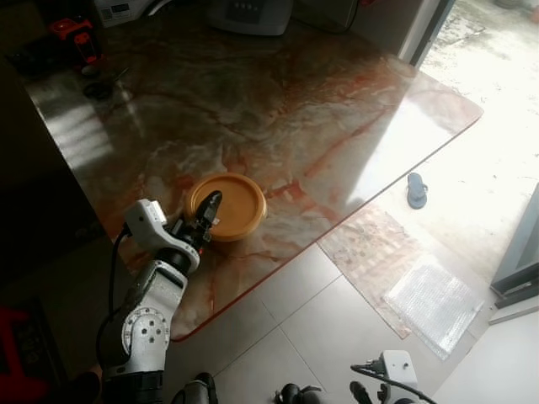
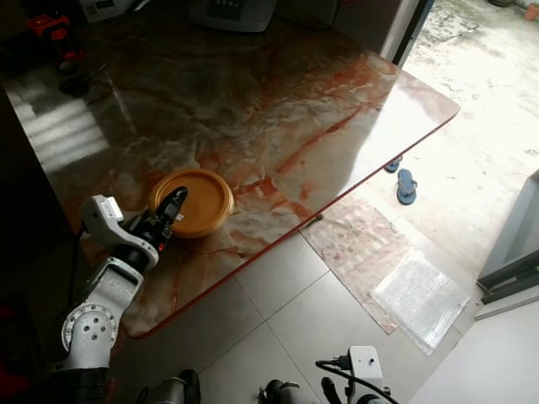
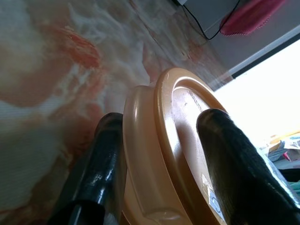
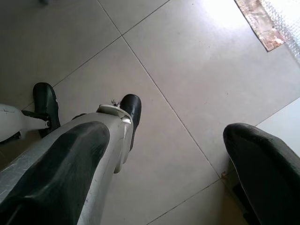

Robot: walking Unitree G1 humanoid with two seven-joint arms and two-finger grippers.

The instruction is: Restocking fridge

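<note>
Containers: one round orange lidded container (image 1: 227, 206), sitting on the marble table near its front edge, on the robot's left side.
Table: one marble table (image 1: 278, 109), brown with red veining, its corner catching strong daylight.
Slippers: two blue slippers (image 2: 407, 185) on the bright floor beside the table's front edge, one half hidden by the table edge.
Mats: one patterned mat (image 1: 370, 244) on the tiles beside the table, with one sheet of bubble wrap (image 1: 434, 303) lying at its end.
Appliances: one grey appliance (image 1: 250, 14) at the table's far edge; what it is cannot be told.
Left arm: raised from the shoulder, elbow bent, forearm angled up over the table's front edge toward the container.
Left gripper (image 1: 209, 217): fingers straddle the container's near rim, one finger (image 3: 101, 164) outside against the side wall, the other across the lid; it has the rim in its grasp.
Right arm: hangs low beside the robot's body, wrist pointing at the tiled floor (image 4: 187, 61).
Right gripper (image 4: 164, 187): fingers spread wide apart, holding nothing, above the robot's own black feet (image 4: 132, 110).
</note>
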